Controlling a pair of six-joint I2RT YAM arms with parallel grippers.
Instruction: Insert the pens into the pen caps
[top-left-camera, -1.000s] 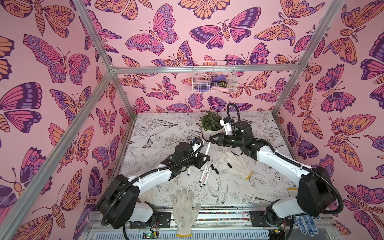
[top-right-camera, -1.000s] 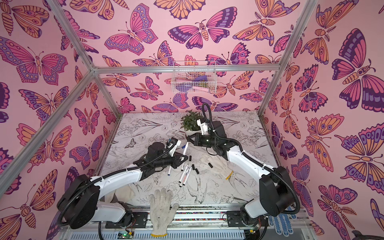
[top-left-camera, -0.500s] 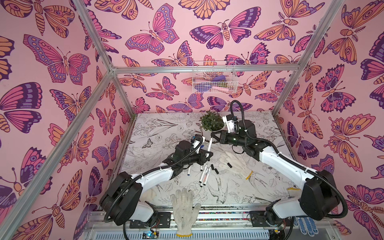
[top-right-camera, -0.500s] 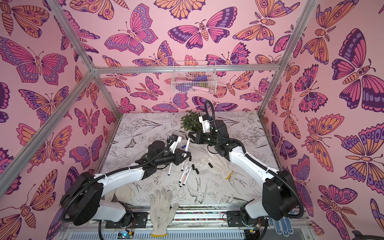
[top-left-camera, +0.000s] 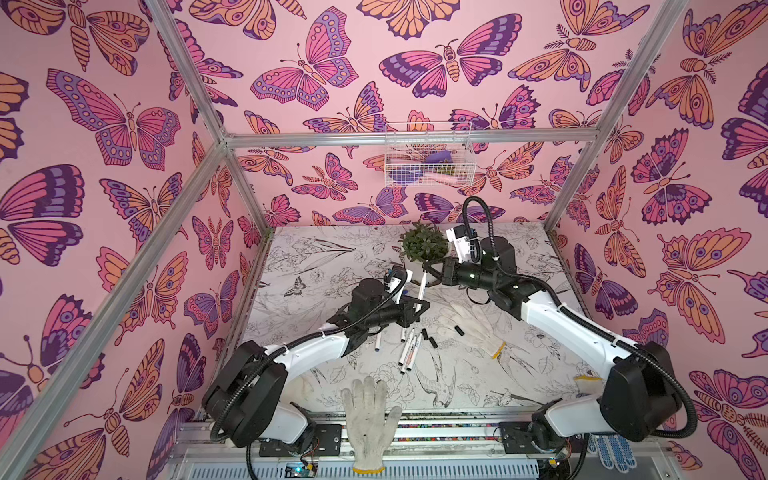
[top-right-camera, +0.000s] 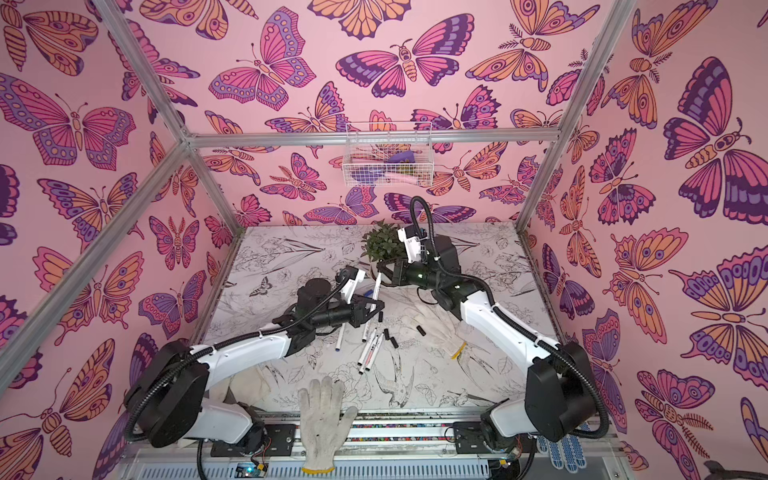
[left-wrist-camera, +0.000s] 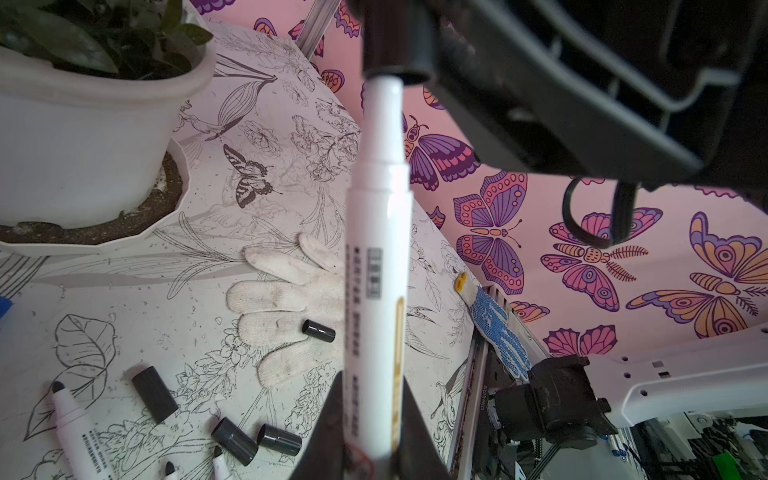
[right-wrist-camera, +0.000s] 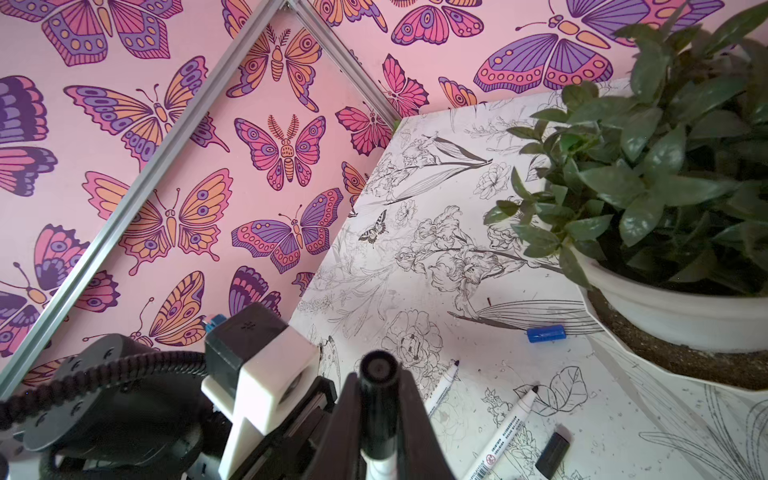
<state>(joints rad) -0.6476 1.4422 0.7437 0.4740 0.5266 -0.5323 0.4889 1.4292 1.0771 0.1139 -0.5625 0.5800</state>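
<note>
desk: white cover printed with black line drawings of flowers and birds; fills the lower middle of both top views, with pink butterfly walls around it.
potted plant: green leaves in a white pot, just above the centre of the frame at the far side of the desk.
front glove: white knitted, lying over the desk's near edge at the bottom of the frame.
right glove: white knitted, flat on the desk right of centre, with a black cap lying on it.
left claw: at frame centre, pinching the lower barrel of a white pen held off the desk.
right claw: just above the left claw, beside the pot, pressed onto a black pen cap.
pen and cap: the pen's narrow front end sits in the cap's mouth; the wider barrel is outside.
loose pens: several uncapped, on the desk just below the left claw.
loose caps: black, beside those pens.
blue cap: on the desk near the plant's saucer.
</note>
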